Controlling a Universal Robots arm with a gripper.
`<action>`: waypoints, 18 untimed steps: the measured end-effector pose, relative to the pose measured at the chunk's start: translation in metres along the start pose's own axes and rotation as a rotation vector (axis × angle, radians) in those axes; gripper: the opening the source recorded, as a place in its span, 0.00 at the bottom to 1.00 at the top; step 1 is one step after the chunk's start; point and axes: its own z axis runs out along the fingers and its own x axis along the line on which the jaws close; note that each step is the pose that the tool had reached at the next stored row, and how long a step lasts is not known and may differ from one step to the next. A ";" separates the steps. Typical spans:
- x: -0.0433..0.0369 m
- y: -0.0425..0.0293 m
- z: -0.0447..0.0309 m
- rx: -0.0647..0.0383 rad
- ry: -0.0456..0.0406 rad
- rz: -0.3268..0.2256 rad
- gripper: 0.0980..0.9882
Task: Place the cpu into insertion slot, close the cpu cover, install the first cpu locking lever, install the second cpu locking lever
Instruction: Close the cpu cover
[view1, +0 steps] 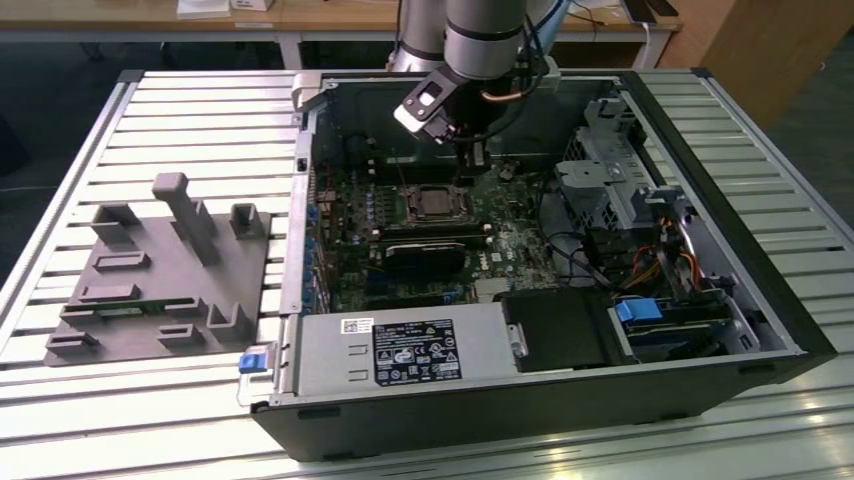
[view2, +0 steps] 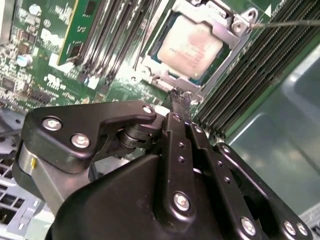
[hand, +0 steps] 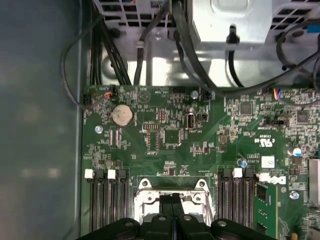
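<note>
The cpu (view2: 192, 45), a pale metal square, lies in the insertion slot (view1: 430, 203) on the green board inside the open computer case. The grey cpu cover (view2: 210, 11) lies flat around it, framing its face. A thin wire locking lever (view2: 287, 22) runs off from one corner of the cover. My gripper (view2: 179, 95) hangs low over the board at the socket's edge, fingers pressed together, with nothing visible between them. In the first wrist view its fingertips (hand: 169, 201) sit right over the cover's frame (hand: 146, 197). In the exterior view the gripper (view1: 475, 165) is just behind and to the right of the socket.
Black memory slots (view2: 260, 65) flank the socket on both sides. A black block (view1: 430, 252) sits in front of the socket, and a drive cage (view1: 601, 180) with cables (hand: 150, 45) stands to the right of it. A grey fixture (view1: 160, 260) rests on the slatted table at the exterior view's left.
</note>
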 end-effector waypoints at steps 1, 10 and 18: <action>0.0000 -0.0019 0.0010 0.000 0.0001 0.000 0.01; -0.0002 -0.0143 0.0025 0.000 0.0000 0.000 0.01; -0.0003 -0.0241 0.0065 0.000 0.0001 0.000 0.01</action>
